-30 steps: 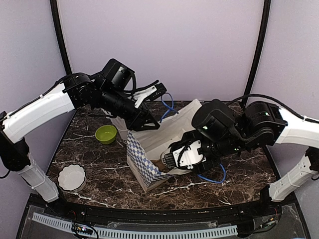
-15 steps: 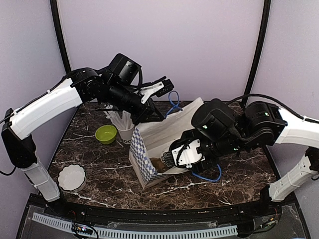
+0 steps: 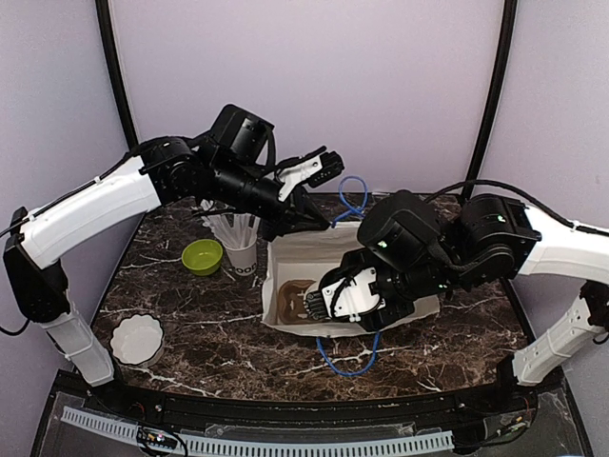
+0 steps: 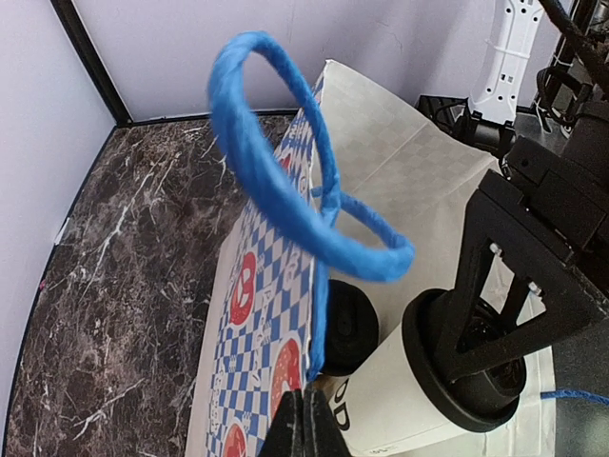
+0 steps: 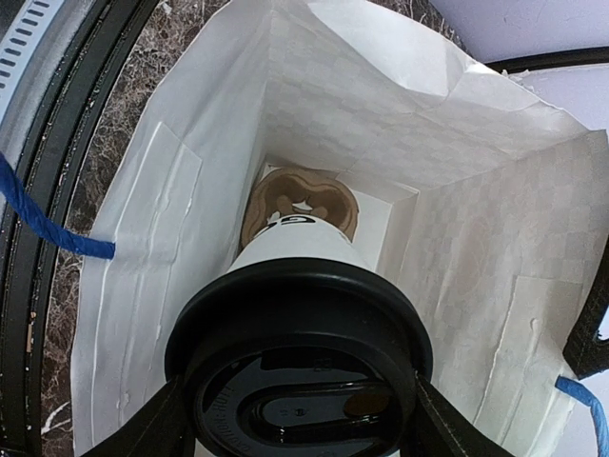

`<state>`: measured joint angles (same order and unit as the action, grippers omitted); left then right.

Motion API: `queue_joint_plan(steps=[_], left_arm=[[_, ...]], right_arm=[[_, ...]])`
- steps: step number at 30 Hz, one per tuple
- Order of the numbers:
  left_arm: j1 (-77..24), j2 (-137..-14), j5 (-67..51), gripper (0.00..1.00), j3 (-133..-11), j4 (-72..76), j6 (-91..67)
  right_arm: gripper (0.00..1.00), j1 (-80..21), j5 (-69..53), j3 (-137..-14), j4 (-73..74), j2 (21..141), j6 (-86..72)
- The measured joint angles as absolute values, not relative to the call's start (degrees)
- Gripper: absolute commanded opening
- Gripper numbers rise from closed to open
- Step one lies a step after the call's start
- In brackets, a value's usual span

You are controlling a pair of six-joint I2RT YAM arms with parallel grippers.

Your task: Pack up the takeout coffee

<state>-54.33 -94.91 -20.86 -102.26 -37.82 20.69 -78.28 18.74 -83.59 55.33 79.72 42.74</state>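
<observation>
Pale lilac walls close in a dark, white-veined marble bench [image 3: 190, 324]. At its centre sits a paper bag [image 3: 314, 255], white inside and blue-checked outside, with its mouth gaping toward the overhead camera. The left fingers [image 4: 303, 424] are pinched fully closed on the bag's rim at about 12 o'clock, right where a blue rope handle [image 4: 276, 181] loops up from the edge. A second blue handle [image 3: 347, 357] trails on the bench at the bag's 6 o'clock. The right fingers [image 5: 304, 424] reach into the bag from 3 o'clock. They are spread wide and clamped on either side of the black lid of a white paper cup [image 5: 300, 252]. The cup is held inside the bag's mouth with its lettered base toward the bag's floor. A brown pulp carrier [image 5: 300, 202] lies on that floor, straight beyond the cup's base; whether the two touch cannot be told. Outside the bag, just beside its 9 o'clock wall, stands a white cup with straws [image 3: 240, 249]. A green bowl [image 3: 202, 256] sits farther out at 9 o'clock. A white fluted dish [image 3: 136, 340] lies well apart at 8 o'clock, near the bench's front edge.
</observation>
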Motion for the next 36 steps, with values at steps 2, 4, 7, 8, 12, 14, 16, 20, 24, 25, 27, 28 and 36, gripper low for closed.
queue_joint_plan(steps=[2, 4, 7, 8, 12, 14, 16, 20, 24, 25, 27, 28, 36], left_arm=[[-54.5, -94.9, -21.0, 0.02, -101.8, -37.4, 20.9], [-54.5, -94.8, -21.1, 0.17, -101.4, -37.0, 21.1], [-54.6, -94.5, -21.5, 0.33, -100.7, -36.5, 21.6], [-54.6, -94.3, -21.6, 0.39, -100.5, -36.4, 21.9], [-54.7, -91.7, -21.9, 0.57, -98.3, -35.1, 21.8], [-54.7, -89.4, -22.1, 0.64, -96.9, -33.6, 21.6], [-54.7, -85.6, -22.1, 0.7, -94.7, -30.3, 21.5], [-54.7, -77.9, -21.3, 0.78, -89.3, -22.1, 21.6], [-54.3, -68.3, -16.2, 0.8, -79.4, -11.1, 21.6], [-54.1, -66.9, -14.6, 0.8, -77.5, -8.6, 21.6], [-53.4, -65.8, -11.5, 0.8, -74.6, -4.6, 21.6], [-52.9, -65.8, -9.8, 0.8, -72.9, -2.3, 21.5], [-51.7, -66.7, 0.8, 0.81, -62.4, 5.0, 21.2]], right_arm=[[0.48, -78.3, 18.7, -83.6, 55.3, 79.7, 42.7], [0.48, -78.3, 18.7, -83.6, 55.4, 79.7, 42.7], [0.48, -78.3, 17.7, -83.6, 55.7, 79.7, 42.5], [0.48, -78.3, 17.4, -83.6, 55.9, 79.8, 42.5], [0.48, -78.4, 16.0, -83.7, 57.3, 80.2, 42.2], [0.48, -78.6, 15.8, -83.7, 57.9, 80.6, 42.1], [0.48, -79.0, 15.6, -83.9, 58.7, 81.1, 42.2], [0.48, -80.2, 15.4, -86.0, 61.0, 83.1, 42.2], [0.46, -80.6, 15.9, -89.1, 62.6, 85.7, 42.3], [0.46, -80.7, 16.7, -89.9, 62.6, 86.5, 42.1], [0.45, -80.8, 18.5, -90.7, 61.9, 87.9, 41.9], [0.45, -80.9, 19.7, -91.0, 61.4, 88.8, 41.8], [0.45, -81.3, 25.8, -92.2, 57.6, 92.7, 41.6]])
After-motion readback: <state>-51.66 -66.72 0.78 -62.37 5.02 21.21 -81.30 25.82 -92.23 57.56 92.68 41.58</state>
